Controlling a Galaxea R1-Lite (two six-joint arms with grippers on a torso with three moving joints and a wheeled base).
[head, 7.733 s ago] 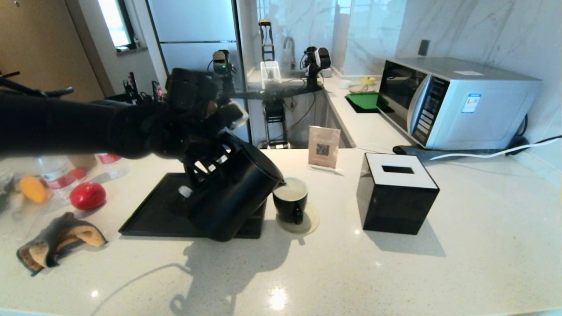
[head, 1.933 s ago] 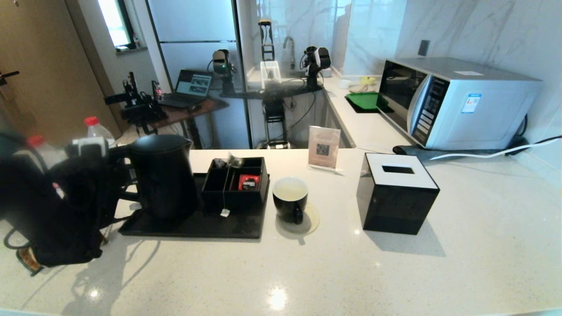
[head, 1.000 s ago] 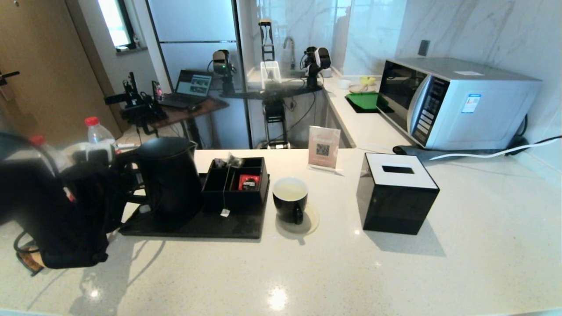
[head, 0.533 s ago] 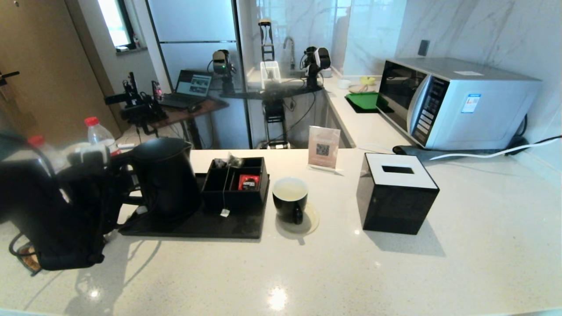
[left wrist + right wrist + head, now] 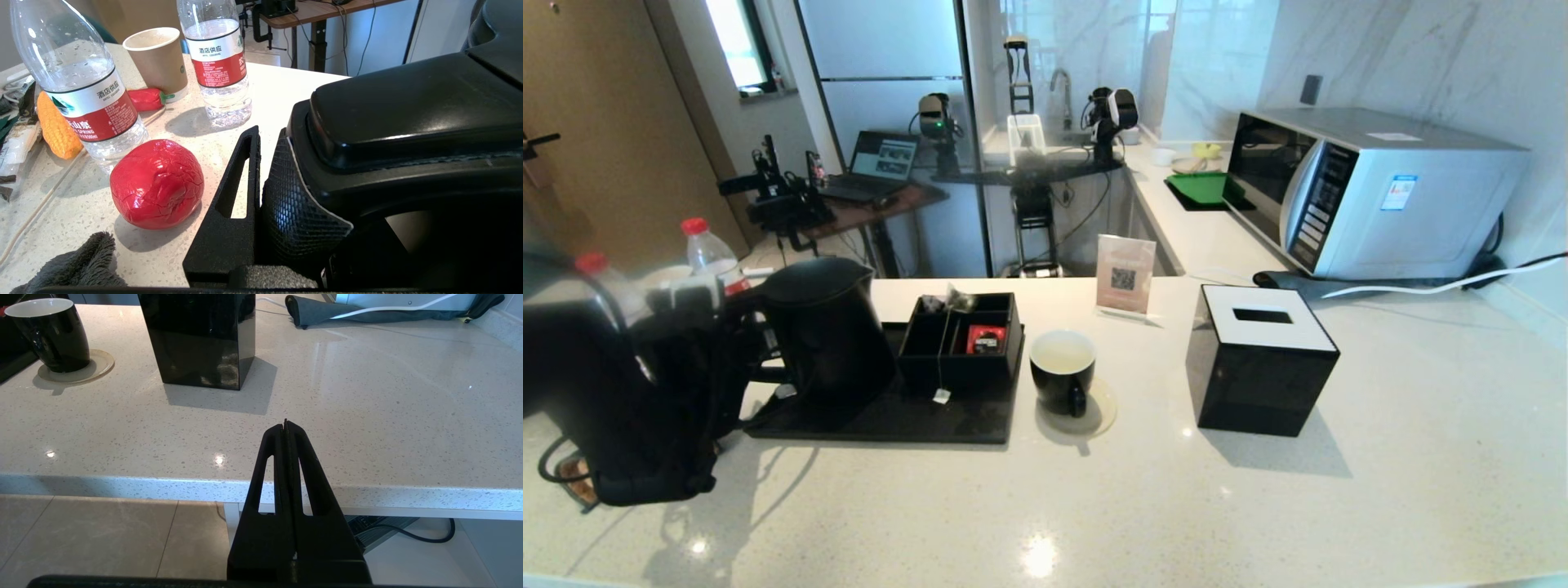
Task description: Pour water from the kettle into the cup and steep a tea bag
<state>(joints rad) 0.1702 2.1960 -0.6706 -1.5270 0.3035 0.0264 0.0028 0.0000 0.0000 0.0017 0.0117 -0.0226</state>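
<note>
The matte black kettle (image 5: 827, 335) stands on the black tray (image 5: 882, 420), leaning slightly. My left gripper (image 5: 756, 327) is shut on its loop handle (image 5: 408, 118), and a textured pad (image 5: 294, 196) presses the handle's side. The black cup (image 5: 1062, 371) with a white inside sits on a coaster right of the tray and holds pale liquid; it also shows as the cup (image 5: 53, 335) in the right wrist view. The tea bag (image 5: 956, 300) rests on the black organizer (image 5: 964, 347), its string hanging to a tag (image 5: 941, 396). My right gripper (image 5: 286, 424) is shut and empty, low before the counter's front edge.
A black tissue box (image 5: 1262, 359) stands right of the cup, with a microwave (image 5: 1372, 192) behind it. A sign stand (image 5: 1125, 273) is behind the cup. Left of the kettle are two water bottles (image 5: 81, 81), a paper cup (image 5: 157, 61) and a red ball (image 5: 157, 183).
Seconds ago the kettle was tipped over the cup; it is back on the tray now. In the last second it edged slightly left and tilted a little in my left gripper.
</note>
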